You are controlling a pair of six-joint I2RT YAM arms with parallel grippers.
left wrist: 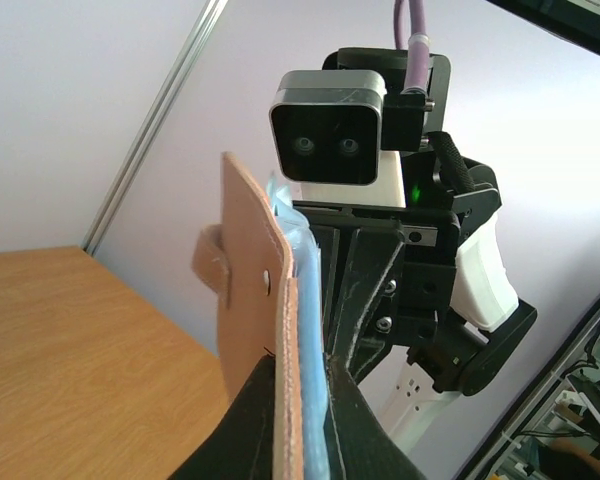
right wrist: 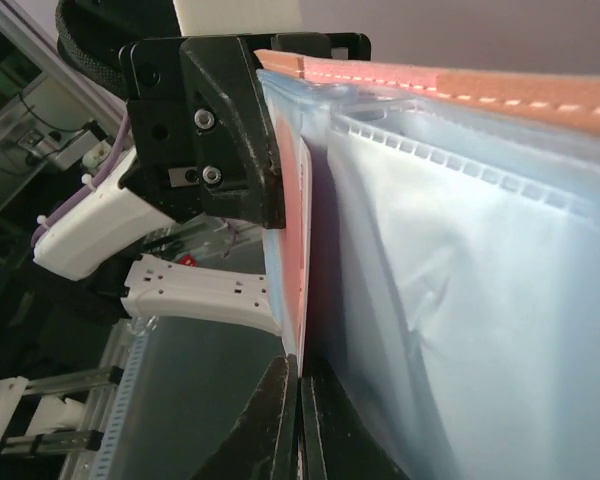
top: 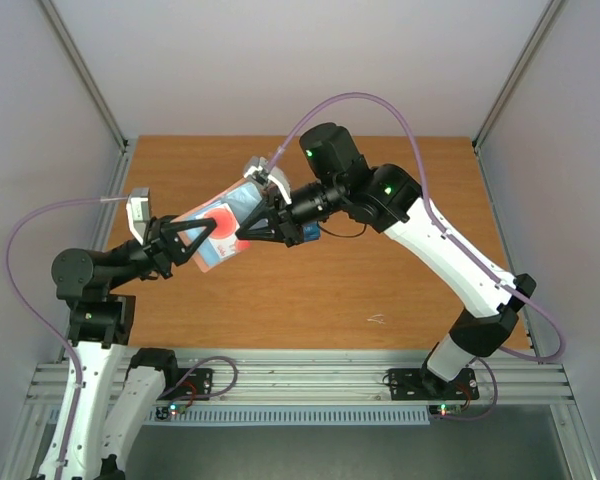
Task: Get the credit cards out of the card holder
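Observation:
The card holder [top: 214, 260] hangs in the air above the table's left half, taupe outside [left wrist: 248, 290] and light blue inside [right wrist: 460, 300]. My left gripper [top: 201, 241] is shut on its lower edge [left wrist: 300, 420]. A white credit card with a red mark [top: 223, 221] lies against the open inner panel, still partly in its pocket. My right gripper [top: 246, 228] comes in from the right, and its jaws [right wrist: 300, 400] are shut on that card's thin edge [right wrist: 294, 220]. A bright blue bit [top: 311, 234], perhaps another card, shows under the right wrist.
An orange wooden table [top: 380, 270] lies below, with white walls and metal posts on three sides. A small pale mark [top: 377, 319] sits near the front right. The right wrist camera [left wrist: 330, 130] is close behind the holder.

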